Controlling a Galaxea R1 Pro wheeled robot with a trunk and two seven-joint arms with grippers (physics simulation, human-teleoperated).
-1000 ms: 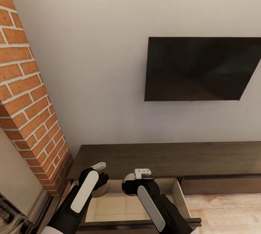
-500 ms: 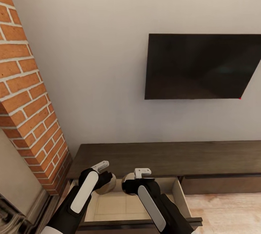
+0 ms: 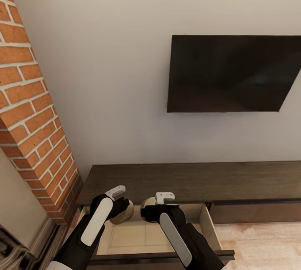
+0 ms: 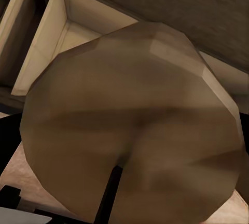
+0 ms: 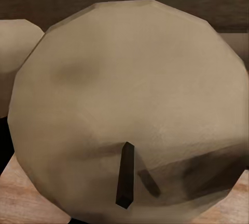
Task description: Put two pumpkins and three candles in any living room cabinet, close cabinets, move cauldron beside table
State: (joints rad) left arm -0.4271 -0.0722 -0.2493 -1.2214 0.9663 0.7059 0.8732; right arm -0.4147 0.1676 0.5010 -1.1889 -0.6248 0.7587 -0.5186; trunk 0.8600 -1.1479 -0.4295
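The long dark-brown cabinet [image 3: 188,182] stands against the wall with its left drawer [image 3: 142,234] pulled open, pale wood inside. My left gripper [image 3: 119,204] hovers over the drawer's back left corner, shut on a candle [image 3: 125,213]. In the left wrist view that candle [image 4: 135,125] looms large, cream top and dark wick toward the camera. Beside it my right gripper [image 3: 158,207] is shut on a second candle [image 3: 147,203], seen close up [image 5: 129,104] in the right wrist view, with the other candle [image 5: 15,52] at the picture's edge. Both sets of fingers are hidden.
A black TV [image 3: 234,73] hangs on the white wall above the cabinet. A red brick column [image 3: 29,115] rises close on the left. The neighbouring drawer front [image 3: 255,212] is shut, and pale wooden floor [image 3: 259,240] lies to the right of the open drawer.
The head camera has tilted slightly. My left gripper has carried its candle a little up and to the right, nearer the right one. The right arm has barely moved.
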